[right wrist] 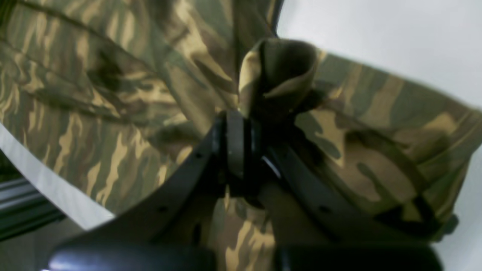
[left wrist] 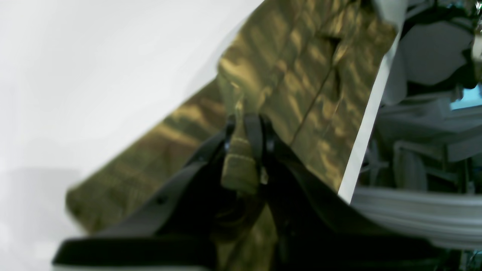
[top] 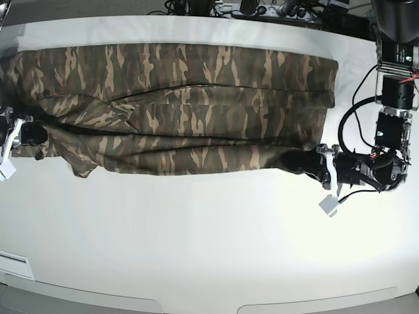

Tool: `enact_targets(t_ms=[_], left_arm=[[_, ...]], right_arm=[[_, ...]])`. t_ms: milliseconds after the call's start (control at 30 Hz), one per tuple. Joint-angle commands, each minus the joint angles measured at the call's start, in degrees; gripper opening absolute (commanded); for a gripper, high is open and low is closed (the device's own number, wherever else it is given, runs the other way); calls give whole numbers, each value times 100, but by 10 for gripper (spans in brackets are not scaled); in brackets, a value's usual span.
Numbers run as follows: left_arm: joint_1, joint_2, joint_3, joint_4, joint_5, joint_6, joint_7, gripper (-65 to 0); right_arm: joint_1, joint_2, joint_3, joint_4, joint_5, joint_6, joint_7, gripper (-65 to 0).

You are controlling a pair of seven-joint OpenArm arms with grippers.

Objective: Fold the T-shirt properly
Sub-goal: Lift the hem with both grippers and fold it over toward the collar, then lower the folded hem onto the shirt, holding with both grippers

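The camouflage T-shirt [top: 177,104] lies stretched across the far half of the white table [top: 209,242], folded lengthwise into a long band. My left gripper [top: 308,163] is shut on the shirt's near right corner; in the left wrist view a bunch of fabric [left wrist: 239,165] sits pinched between the jaws of that gripper [left wrist: 246,124]. My right gripper [top: 29,134] is shut on the shirt's near left end; in the right wrist view the jaws of that gripper [right wrist: 241,124] clamp a rolled fold of fabric [right wrist: 278,75]. The collar is hidden.
The table's far edge shows in both wrist views, as a white strip [left wrist: 367,120] in the left one. Cables and equipment [top: 262,8] lie beyond the far edge. A white tag [top: 328,204] hangs by the left arm. The near half of the table is bare white surface.
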Motion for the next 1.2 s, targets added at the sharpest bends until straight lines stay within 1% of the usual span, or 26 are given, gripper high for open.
enact_targets(t_ms=[0, 100, 233, 400, 433, 600, 700, 867, 900, 1000, 1033, 1067, 1100, 1133, 1167], left_arm=[[-125, -229, -55, 76, -136, -90, 15, -650], [-17, -529, -55, 74, -136, -178, 15, -650], [28, -758, -55, 70, -136, -178, 15, -650], [68, -752, -55, 70, -136, -140, 15, -650], [116, -754, -55, 72, -136, -79, 15, -650], [520, -754, -55, 72, -136, -81, 15, -650], [734, -754, -55, 72, -136, -83, 15, -650], [892, -758, -55, 70, -136, -81, 15, -650], [909, -758, -55, 70, -136, -81, 15, -642], [922, -756, -55, 66, -136, -79, 15, -415], [922, -756, -55, 66, -136, -52, 15, -351], [938, -758, -55, 66, -136, 48, 15, -308], [944, -756, -55, 66, -136, 166, 15, -287], [970, -754, -55, 66, -136, 267, 15, -283], [992, -752, -55, 66, -136, 293, 15, -283]], right_arm=[[81, 273, 66, 70, 96, 10, 46, -650], [70, 389, 66, 70, 98, 10, 46, -650], [70, 516, 66, 70, 98, 10, 85, -650], [61, 509, 66, 70, 98, 10, 81, -650], [33, 496, 66, 70, 101, 10, 81, -650], [-282, 446, 66, 70, 48, 10, 39, -650], [-452, 448, 66, 70, -98, 10, 90, -650], [-455, 448, 66, 70, -96, 10, 85, -650], [-457, 448, 66, 70, -96, 10, 83, -593], [-452, 448, 66, 70, -85, 10, 90, -353], [-450, 448, 66, 70, -33, 10, 96, -300], [-446, 450, 66, 70, -24, 10, 155, -283], [-435, 448, 66, 70, -31, 10, 243, -284], [-437, 450, 66, 70, -31, 10, 332, -284], [-437, 448, 66, 70, -31, 10, 411, -284]])
